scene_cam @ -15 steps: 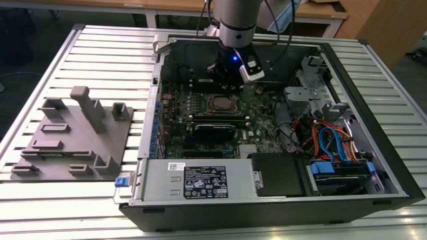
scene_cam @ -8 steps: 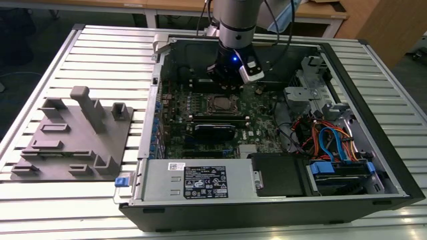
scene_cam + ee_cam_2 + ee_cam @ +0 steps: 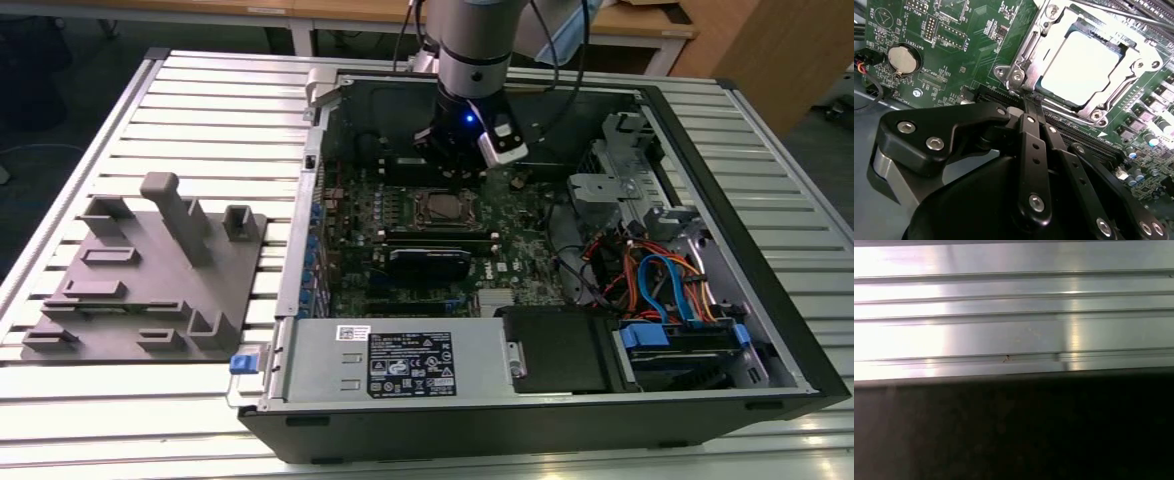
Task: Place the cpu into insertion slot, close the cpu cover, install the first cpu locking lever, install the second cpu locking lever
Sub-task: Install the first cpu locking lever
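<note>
Closed fingers (image 3: 1030,107) at cpu cover (image 3: 1126,82) edge, cpu (image 3: 1081,67) seated

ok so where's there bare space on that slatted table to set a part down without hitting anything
In the exterior view, the slatted table is bare between the grey fixture block and the table's far edge, and along the near strip in front of the block. Inside the computer case it is crowded: motherboard, cables, and the gripper beside the cpu.

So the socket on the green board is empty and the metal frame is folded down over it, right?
Not empty. In the second wrist view the cpu already lies in the insertion slot, its silvery top showing through the window of the cpu cover, which is folded down over it on the green board.
</note>
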Tool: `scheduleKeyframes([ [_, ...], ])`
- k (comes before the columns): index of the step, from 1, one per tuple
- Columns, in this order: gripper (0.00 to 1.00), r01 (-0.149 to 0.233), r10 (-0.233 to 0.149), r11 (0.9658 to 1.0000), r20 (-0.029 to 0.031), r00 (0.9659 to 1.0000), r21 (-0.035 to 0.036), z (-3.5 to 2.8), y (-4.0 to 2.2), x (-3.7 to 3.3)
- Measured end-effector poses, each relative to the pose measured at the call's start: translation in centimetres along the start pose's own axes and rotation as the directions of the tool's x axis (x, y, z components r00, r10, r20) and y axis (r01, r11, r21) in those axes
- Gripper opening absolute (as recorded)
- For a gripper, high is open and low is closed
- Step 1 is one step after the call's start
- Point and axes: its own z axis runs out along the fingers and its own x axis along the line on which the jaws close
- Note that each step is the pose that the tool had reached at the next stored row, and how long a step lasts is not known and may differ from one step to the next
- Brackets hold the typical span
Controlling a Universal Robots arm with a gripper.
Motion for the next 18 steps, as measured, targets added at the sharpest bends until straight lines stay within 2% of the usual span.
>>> scheduleKeyframes([
  [8, 0.11, 0.000, 0.000, 1.0000, -0.0004, 1.0000, 0.0008, -0.83, 0.04, -0.02],
  [11, 0.11, 0.000, 0.000, 1.0000, -0.0004, 1.0000, 0.0007, -0.87, 0.01, -0.03],
  [18, 0.11, 0.000, 0.000, 1.0000, -0.0003, 1.0000, 0.0008, -0.91, -0.53, -0.06],
])
